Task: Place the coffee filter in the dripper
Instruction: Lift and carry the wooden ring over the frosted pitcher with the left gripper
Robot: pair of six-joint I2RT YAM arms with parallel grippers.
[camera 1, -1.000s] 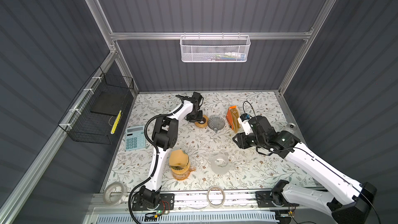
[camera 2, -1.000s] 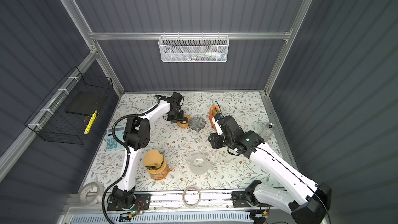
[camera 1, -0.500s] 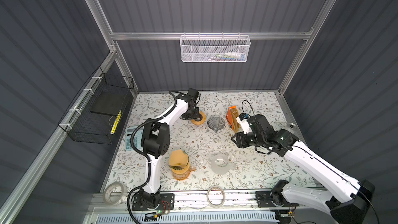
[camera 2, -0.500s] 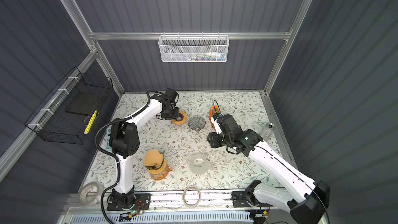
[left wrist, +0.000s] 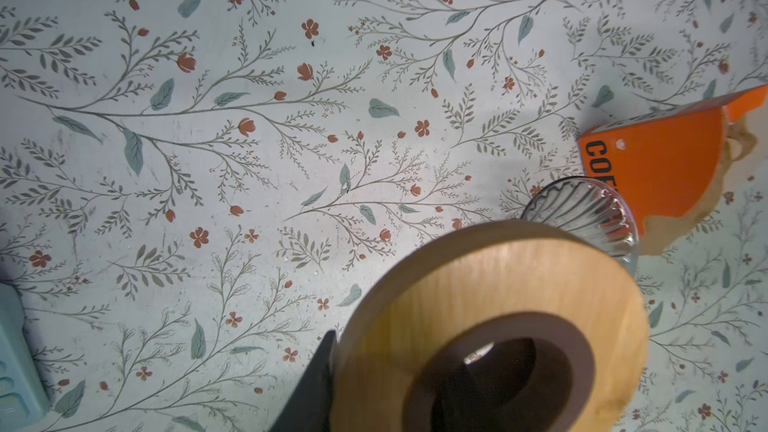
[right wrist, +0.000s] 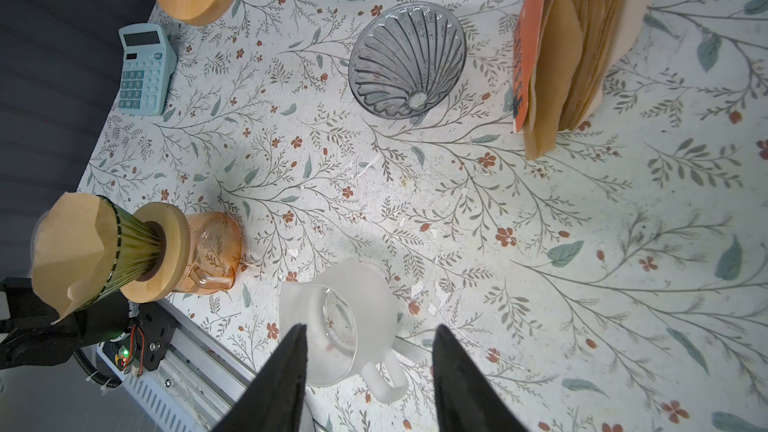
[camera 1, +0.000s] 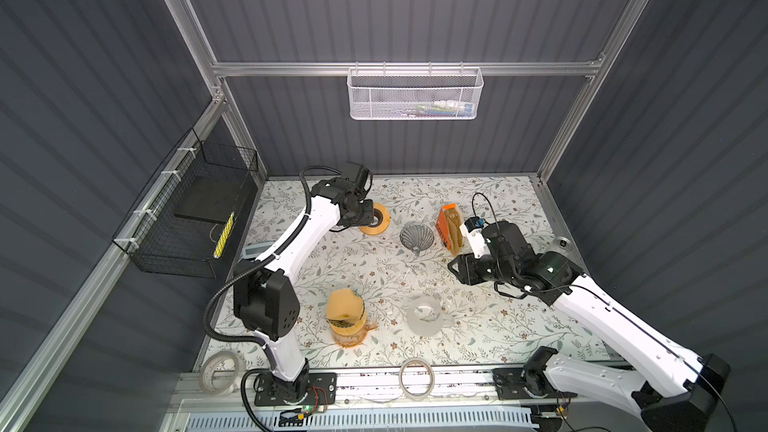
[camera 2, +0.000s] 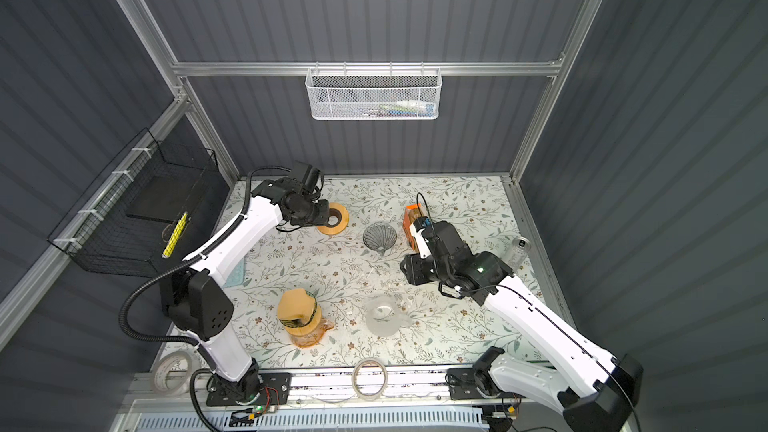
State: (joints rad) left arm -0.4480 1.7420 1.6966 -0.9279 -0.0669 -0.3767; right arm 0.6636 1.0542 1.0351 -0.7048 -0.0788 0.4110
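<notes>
Floral-print table [camera 1: 415, 193], six loose items on top.
Holds grey ribbed dripper [camera 1: 417, 237] mid-back, orange filter pack [camera 1: 444, 222] upright just beside it, orange glass carafe [camera 1: 349, 336] and frosted pitcher [camera 1: 423, 317] near front edge, blue calculator [right wrist: 143, 68] at left edge, small can [camera 2: 519, 248] at right edge.

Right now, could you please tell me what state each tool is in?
Left tool: closed on the round wooden ring, one finger inside its dark-lined hole.
Right tool: open, holding nothing.
</notes>
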